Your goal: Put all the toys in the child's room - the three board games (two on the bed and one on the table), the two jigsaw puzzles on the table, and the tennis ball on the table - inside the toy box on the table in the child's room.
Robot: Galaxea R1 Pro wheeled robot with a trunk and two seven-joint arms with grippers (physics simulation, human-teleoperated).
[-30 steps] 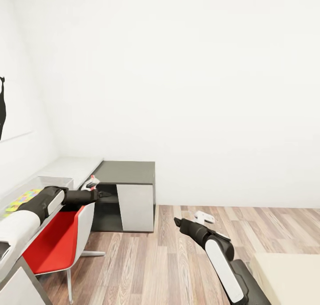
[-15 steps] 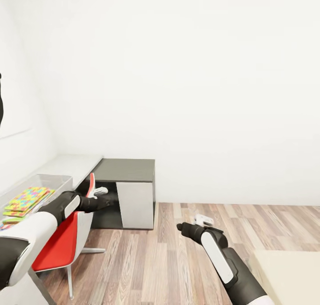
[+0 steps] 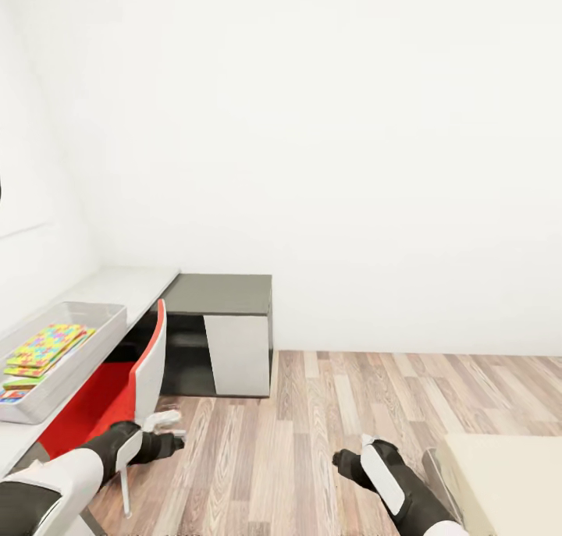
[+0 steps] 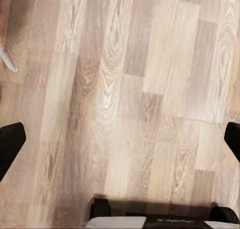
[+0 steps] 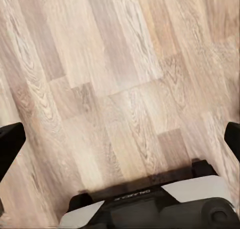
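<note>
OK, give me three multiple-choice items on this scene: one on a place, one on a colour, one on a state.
1. Where does the toy box sit?
A. on the wooden floor
B. on the table
C. on the bed

2. What colour is the seat of the chair by the table?
A. red
B. blue
C. green

3. How are both grippers set?
A. shut on a board game
B. shut on a ball
C. open, holding nothing

Answers:
1. B: the head view shows the grey tray resting on the pale tabletop.
2. A: the head view shows a red seat inside a white shell.
3. C: for the left gripper and the right gripper, each wrist view shows dark fingers at opposite edges with only the floor planks between.
</note>
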